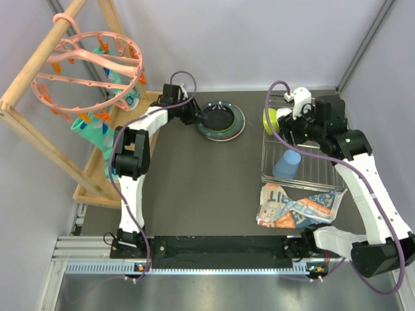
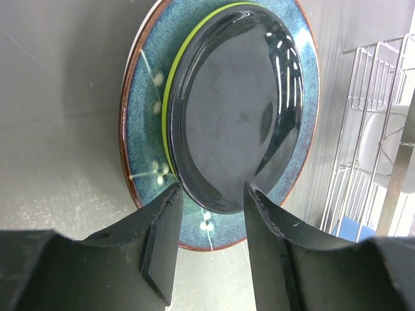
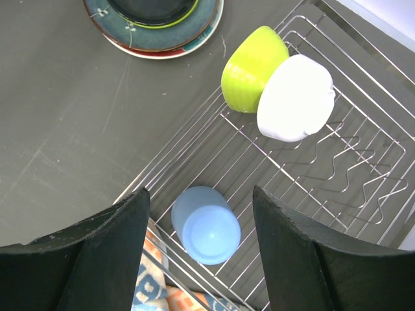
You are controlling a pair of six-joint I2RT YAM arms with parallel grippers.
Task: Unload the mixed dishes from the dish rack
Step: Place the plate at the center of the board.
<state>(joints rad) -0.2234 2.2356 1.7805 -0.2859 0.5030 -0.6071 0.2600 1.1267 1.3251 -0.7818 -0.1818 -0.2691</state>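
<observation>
A stack of plates [image 1: 222,121] lies on the dark table at the back: a teal speckled plate [image 2: 142,149] with a lime-rimmed dark plate [image 2: 237,110] on it. My left gripper [image 2: 211,197] is open and empty at the stack's near rim. The wire dish rack [image 1: 302,173] stands at the right. It holds a lime-green bowl [image 3: 251,68], a white bowl [image 3: 296,97] and an upturned light blue cup [image 3: 206,225]. My right gripper [image 3: 201,201] is open and empty above the rack by the white bowl.
A printed orange-blue-white packet [image 1: 298,207] lies in front of the rack. A wooden frame with a pink ring of clips [image 1: 91,71] stands at the back left. Grey walls close the back and sides.
</observation>
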